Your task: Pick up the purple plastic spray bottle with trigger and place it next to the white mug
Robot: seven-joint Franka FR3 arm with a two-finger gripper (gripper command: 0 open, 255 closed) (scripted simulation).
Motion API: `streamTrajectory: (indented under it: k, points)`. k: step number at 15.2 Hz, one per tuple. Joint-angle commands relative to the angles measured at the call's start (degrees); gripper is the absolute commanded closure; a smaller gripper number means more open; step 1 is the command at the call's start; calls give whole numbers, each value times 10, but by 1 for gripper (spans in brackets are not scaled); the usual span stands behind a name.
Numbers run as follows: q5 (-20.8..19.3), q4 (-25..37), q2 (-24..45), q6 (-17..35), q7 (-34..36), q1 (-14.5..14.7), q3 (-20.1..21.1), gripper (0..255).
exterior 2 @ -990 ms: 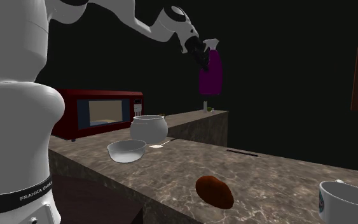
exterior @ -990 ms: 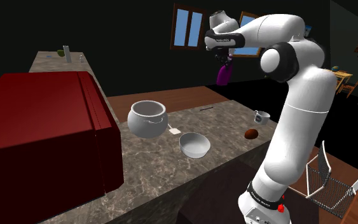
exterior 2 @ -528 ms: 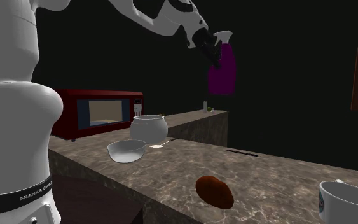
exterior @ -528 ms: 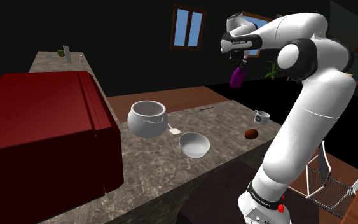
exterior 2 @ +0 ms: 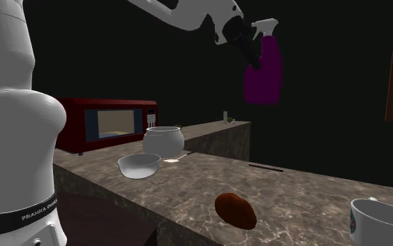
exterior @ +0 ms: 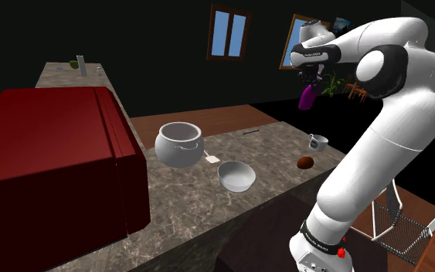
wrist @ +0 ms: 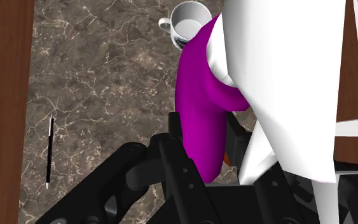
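My gripper (exterior: 309, 75) is shut on the purple spray bottle (exterior: 307, 96), which has a white trigger head, and holds it high in the air above the counter's right end in the shoulder view. In the second exterior view the bottle (exterior 2: 263, 73) hangs from the gripper (exterior 2: 247, 47) well above the marble top. Along the hand, both black fingers (wrist: 175, 137) clasp the purple body (wrist: 199, 102), and the white mug (wrist: 189, 19) stands on the counter far below, just past the bottle. The same mug (exterior: 317, 142) sits near the counter's right edge (exterior 2: 383, 222).
A brown rounded lump (exterior: 306, 162) lies close to the mug. A white bowl (exterior: 236, 176), a white pot (exterior: 179, 144) and a red microwave (exterior: 53, 162) fill the counter toward the shoulder view's left. A thin dark utensil (wrist: 49, 153) lies on the marble. A wire rack (exterior: 397, 224) stands beside the stand.
The arm has swung toward the shoulder view's right with the bottle held in the gripper, bringing it from above the counter's middle to above the mug end.
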Motion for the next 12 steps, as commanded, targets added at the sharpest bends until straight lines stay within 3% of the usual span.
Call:
streamTrajectory:
  k: [1, 7, 12]
  points:
    - [0, -3, -5, 12, -22, -10, -14, 255]
    - [6, -14, -17, 54, -93, -41, -64, 255]
    - [33, -6, -5, 92, -167, -64, -116, 255]
